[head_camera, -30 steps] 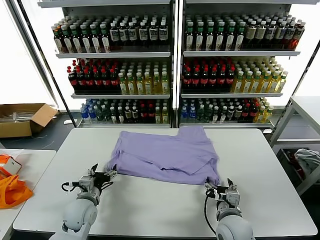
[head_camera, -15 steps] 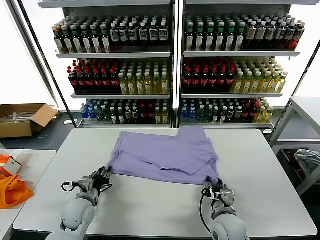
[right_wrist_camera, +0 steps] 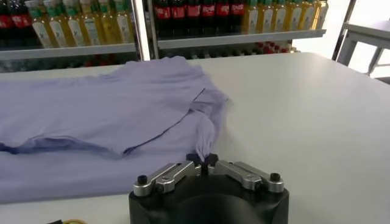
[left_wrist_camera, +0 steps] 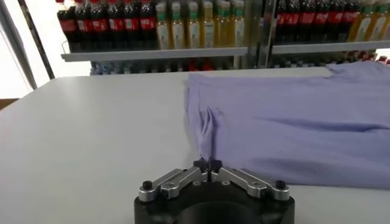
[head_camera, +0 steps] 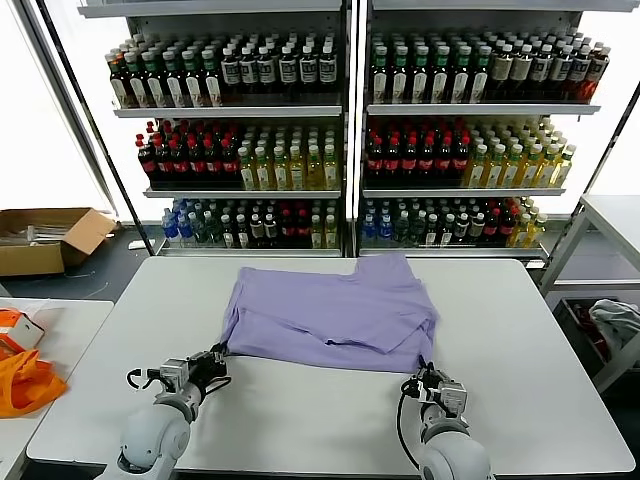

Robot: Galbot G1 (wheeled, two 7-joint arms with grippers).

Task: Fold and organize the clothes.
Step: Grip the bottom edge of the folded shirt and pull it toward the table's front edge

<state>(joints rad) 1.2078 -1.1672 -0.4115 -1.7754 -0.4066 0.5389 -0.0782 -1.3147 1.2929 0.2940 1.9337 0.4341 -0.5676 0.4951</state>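
A lavender T-shirt (head_camera: 330, 318) is lying partly folded across the middle of a white desk (head_camera: 520, 330). The left end effector (head_camera: 214, 356) is pinching the shirt's near left corner, fingers closed tight on the fabric. The right end effector (head_camera: 424, 378) is clamping the near right corner the same way. Shelves of bottles (head_camera: 350, 140) are standing behind the desk.

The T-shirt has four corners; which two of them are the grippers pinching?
The two near corners of the T-shirt: left gripper and right gripper pinch them. The far corners, toward the shelves, lie free.
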